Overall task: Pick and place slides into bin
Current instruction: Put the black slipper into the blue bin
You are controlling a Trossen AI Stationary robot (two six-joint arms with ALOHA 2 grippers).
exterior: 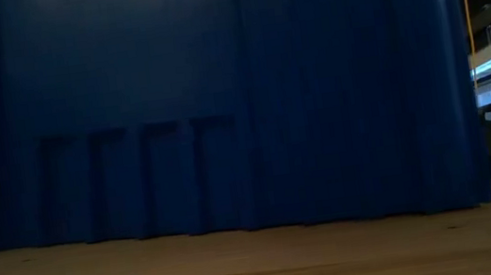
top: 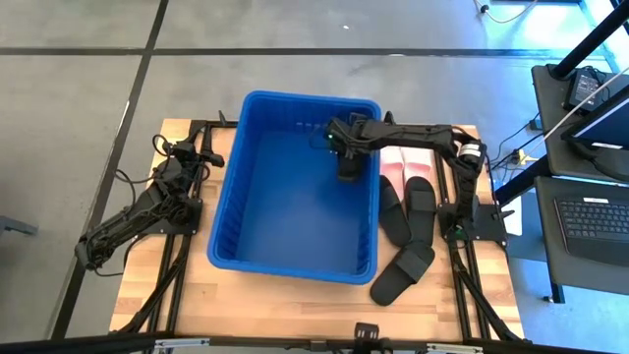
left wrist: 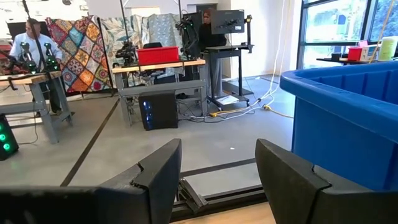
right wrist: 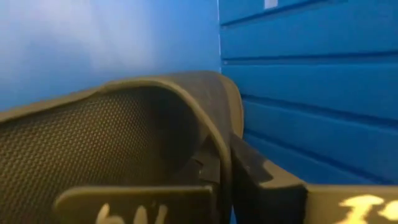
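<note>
Right gripper (top: 348,169) holds a black slide (right wrist: 124,143) inside the blue bin (top: 228,211)
Its fingers pinch the slide's edge; the left gripper (left wrist: 217,180) waits beside the bin, fingers wide

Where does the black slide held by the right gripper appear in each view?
High: held slide hangs over the bin, upper right part.
Low: not in it; bin wall fills the picture.
Left wrist: not in it; bin corner shows.
Right wrist: slide fills the lower left.
Shared landmark: the bin.
</note>
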